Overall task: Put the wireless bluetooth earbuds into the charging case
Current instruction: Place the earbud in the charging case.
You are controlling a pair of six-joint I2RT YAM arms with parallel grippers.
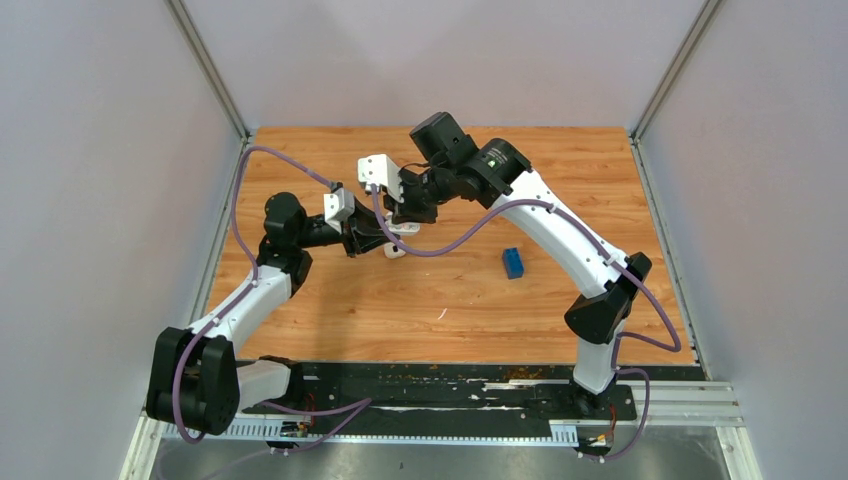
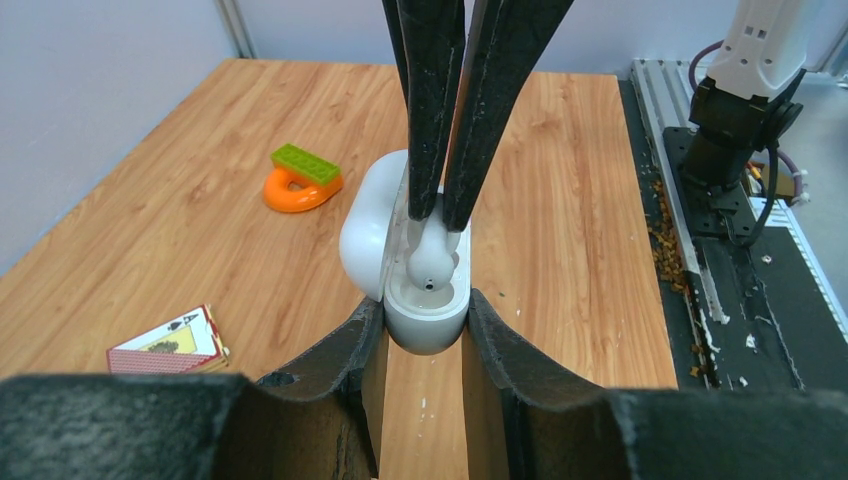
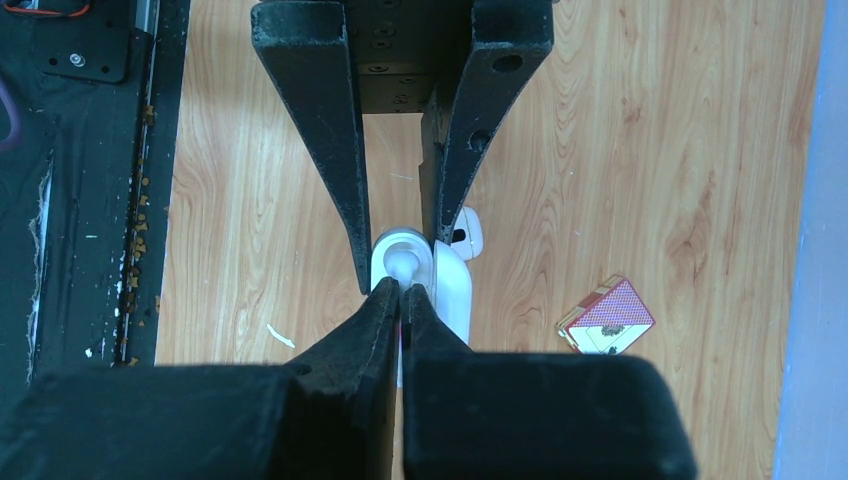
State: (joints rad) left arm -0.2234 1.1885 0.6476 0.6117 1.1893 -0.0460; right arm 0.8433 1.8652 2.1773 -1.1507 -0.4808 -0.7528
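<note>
The charging case (image 2: 428, 318) is held open above the table, with its lid (image 2: 366, 232) swung to the left. My left gripper (image 2: 425, 300) is shut on the case's base, one finger on each side. My right gripper (image 3: 402, 289) comes down from above, shut on one white earbud (image 2: 432, 262), with the bud's rounded end sitting in the case's near socket. In the right wrist view, a white object (image 3: 466, 233) with a dark spot lies on the wood beside the lid. In the top view both grippers (image 1: 392, 232) meet over the case (image 1: 395, 251).
An orange ring with a green brick (image 2: 300, 178) on it lies beyond the case. A playing-card box (image 2: 168, 342) lies on the left. A blue block (image 1: 513, 263) sits under the right arm. A thin white sliver (image 3: 281, 336) lies near the black base rail (image 1: 450, 385).
</note>
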